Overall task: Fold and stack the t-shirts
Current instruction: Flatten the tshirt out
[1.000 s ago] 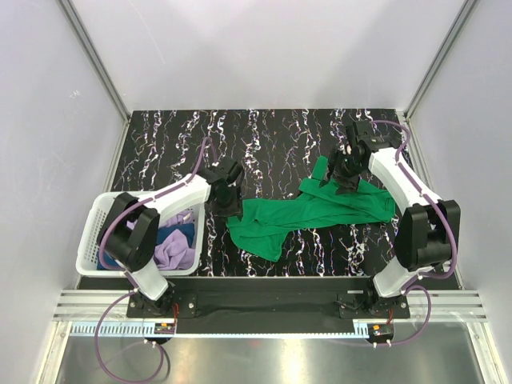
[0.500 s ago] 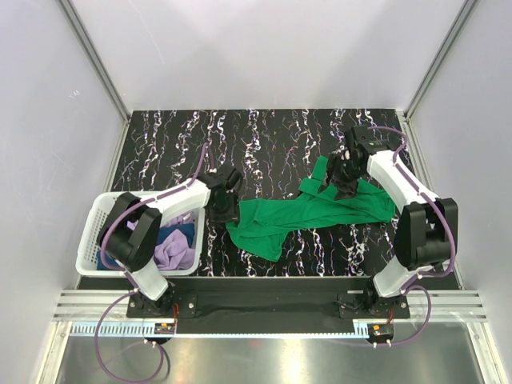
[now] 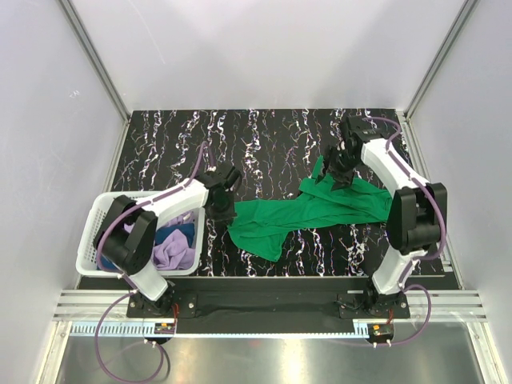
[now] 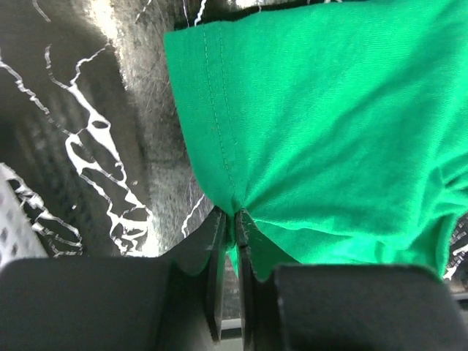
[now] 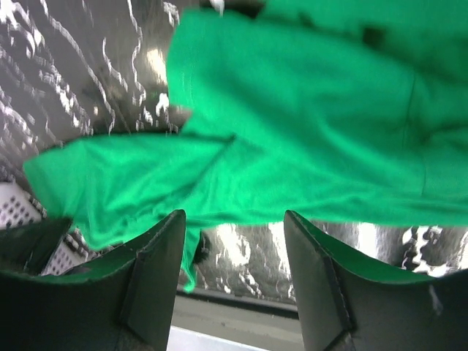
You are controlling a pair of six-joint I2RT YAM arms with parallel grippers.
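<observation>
My left gripper has its jaws pressed together, pinching the hem of the green shirt at its left end. My right gripper hovers over the shirt's far right part, jaws spread and holding nothing. The shirt lies crumpled and strung out across the table, not yet folded. The lilac shirt and dark blue shirt lie in the basket. I judge the task barely begun. I can read no labels or writing.

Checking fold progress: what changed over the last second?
The left gripper, shut on the green t-shirt's hem, drew slightly toward the basket. The right gripper, open above the t-shirt's far end, edged farther from the bases. T-shirt and basket stayed about where they were.
</observation>
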